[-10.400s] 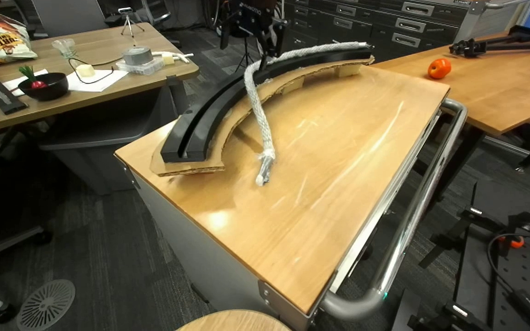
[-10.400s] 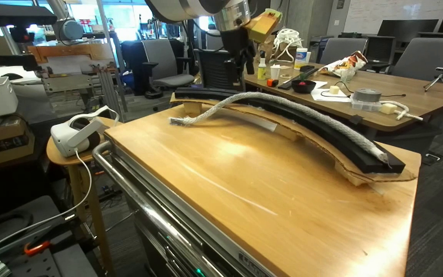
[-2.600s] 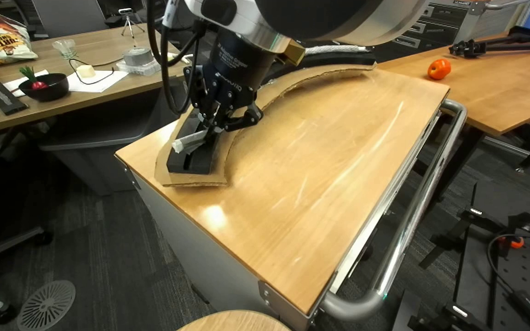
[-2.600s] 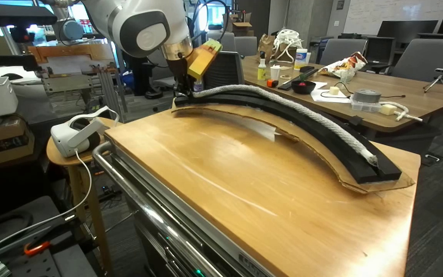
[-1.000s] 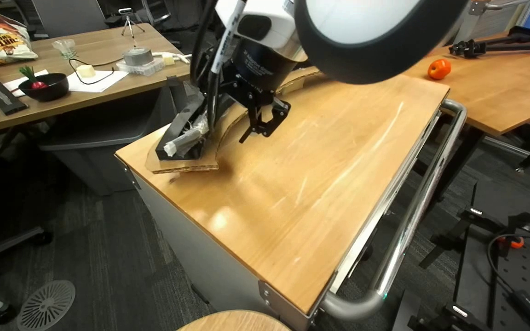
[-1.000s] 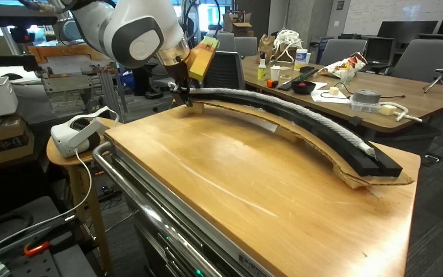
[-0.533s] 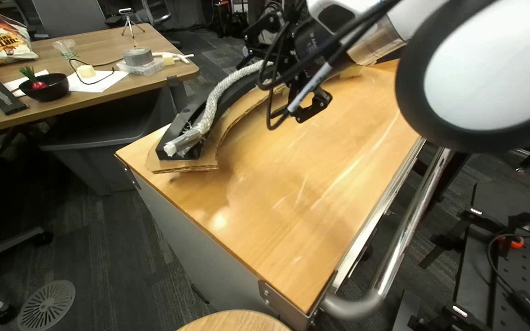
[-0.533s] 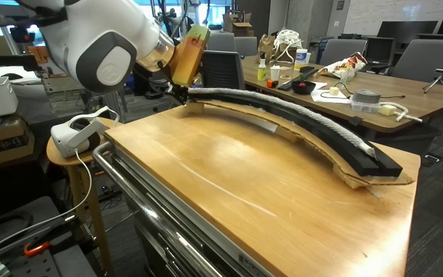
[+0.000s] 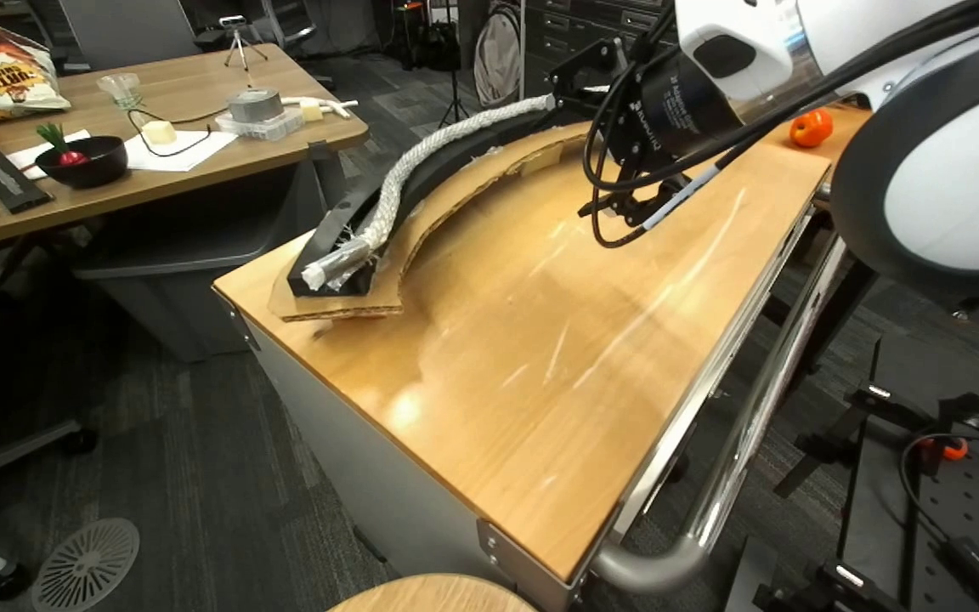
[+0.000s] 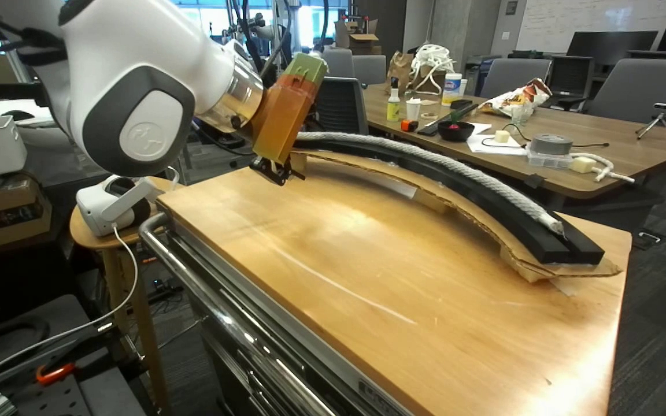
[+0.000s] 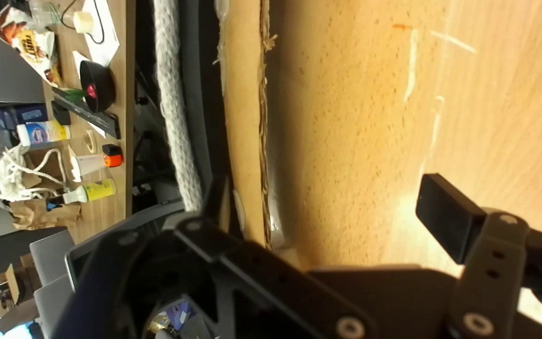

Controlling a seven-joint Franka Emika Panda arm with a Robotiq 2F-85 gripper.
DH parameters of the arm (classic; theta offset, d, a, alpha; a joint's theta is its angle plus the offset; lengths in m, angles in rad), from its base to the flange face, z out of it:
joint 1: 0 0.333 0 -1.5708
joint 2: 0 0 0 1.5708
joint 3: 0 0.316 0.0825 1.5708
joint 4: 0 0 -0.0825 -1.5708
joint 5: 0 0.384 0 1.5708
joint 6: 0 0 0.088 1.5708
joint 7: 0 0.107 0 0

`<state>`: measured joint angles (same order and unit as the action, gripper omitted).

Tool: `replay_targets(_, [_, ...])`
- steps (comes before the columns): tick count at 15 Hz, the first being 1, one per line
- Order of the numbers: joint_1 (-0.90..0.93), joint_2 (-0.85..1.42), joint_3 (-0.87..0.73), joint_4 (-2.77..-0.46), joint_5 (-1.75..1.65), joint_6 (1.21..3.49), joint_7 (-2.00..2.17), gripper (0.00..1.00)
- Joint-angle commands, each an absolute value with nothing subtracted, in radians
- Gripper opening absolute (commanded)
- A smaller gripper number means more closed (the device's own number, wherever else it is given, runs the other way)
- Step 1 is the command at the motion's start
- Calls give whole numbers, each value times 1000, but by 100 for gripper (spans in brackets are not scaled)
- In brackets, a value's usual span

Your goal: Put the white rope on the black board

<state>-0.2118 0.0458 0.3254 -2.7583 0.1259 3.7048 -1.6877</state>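
Plainly, the white rope (image 10: 454,166) lay along the black board (image 10: 486,202)

Pale scratches and glare marked the wooden counter (image 9: 489,408), which stood above dark carpet (image 9: 226,476). Nearby, a brown desk (image 10: 610,124) carried a chip bag (image 9: 12,76), a black bowl (image 9: 94,166) and a roll of grey tape (image 9: 254,104).

Some ten seconds earlier, one end of the rope had hung off the board, over the counter; by this moment it rested on top. Against half a second before, the rope was unchanged, while the gripper (image 11: 334,209) stood farther in over the wood. Its fingers were spread wide, counter showing between them; in the wrist view one overlapped the board, whether touching I could not tell.

Under the board, cardboard (image 11: 243,122) jutted past the inner curve. From there a broad span of wood ran to the chrome rail (image 9: 739,459) along the counter's side.
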Motion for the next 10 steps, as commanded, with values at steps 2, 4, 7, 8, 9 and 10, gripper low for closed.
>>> replay_targets(2, [-209, 46, 325, -2758, 126, 3705, -1684, 100])
replay_targets(4, [-199, -4, 319, -2758, 180, 3566, -1801, 100])
replay_targets(7, [-209, 28, 325, -2749, 169, 3536, -1795, 100])
replay_targets(8, [-209, 15, 326, -2743, 169, 3493, -1805, 100])
replay_targets(9, [-209, 3, 326, -2740, 169, 3472, -1809, 100])
replay_targets(10, [-208, -4, 327, -2740, 169, 3462, -1810, 100])
